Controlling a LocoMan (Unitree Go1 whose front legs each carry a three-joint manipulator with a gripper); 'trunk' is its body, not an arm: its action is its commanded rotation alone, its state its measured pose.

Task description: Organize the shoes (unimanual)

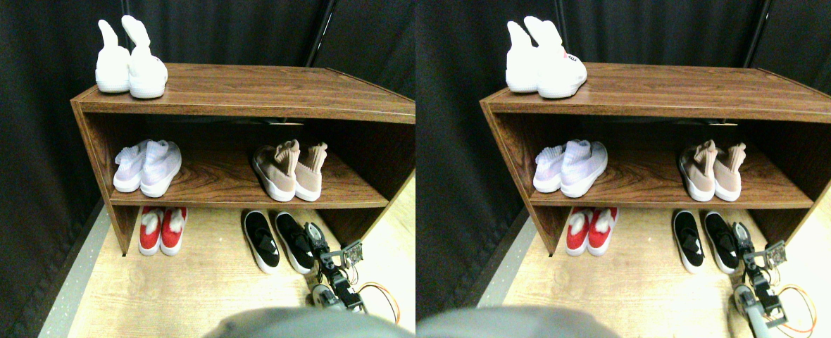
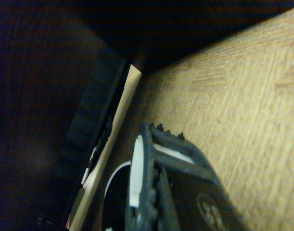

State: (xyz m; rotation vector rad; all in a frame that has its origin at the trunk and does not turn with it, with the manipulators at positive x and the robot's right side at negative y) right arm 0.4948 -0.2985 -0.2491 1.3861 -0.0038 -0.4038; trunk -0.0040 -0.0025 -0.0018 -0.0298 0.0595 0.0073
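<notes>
My right gripper (image 1: 315, 232) sits just right of the black slip-on (image 1: 294, 241), whose long axis points into the shelf (image 1: 246, 107); jaw state unreadable.

A wooden shelf unit (image 1: 246, 91) of dark brown grain stands on a light wooden floor (image 1: 197, 289). It has a flat top board, one middle board (image 1: 225, 184) and two side walls, and the space under the middle board is open down to the floor. Behind the unit and on both sides hangs a black curtain (image 1: 28, 141), which reaches the floor at the left. Along the left edge of the floor runs a grey speckled strip (image 1: 70, 289). In the wrist view the same pale floor (image 2: 243, 96) shows its grain, next to a dark wooden panel (image 2: 36, 110) with a pale edge.
</notes>
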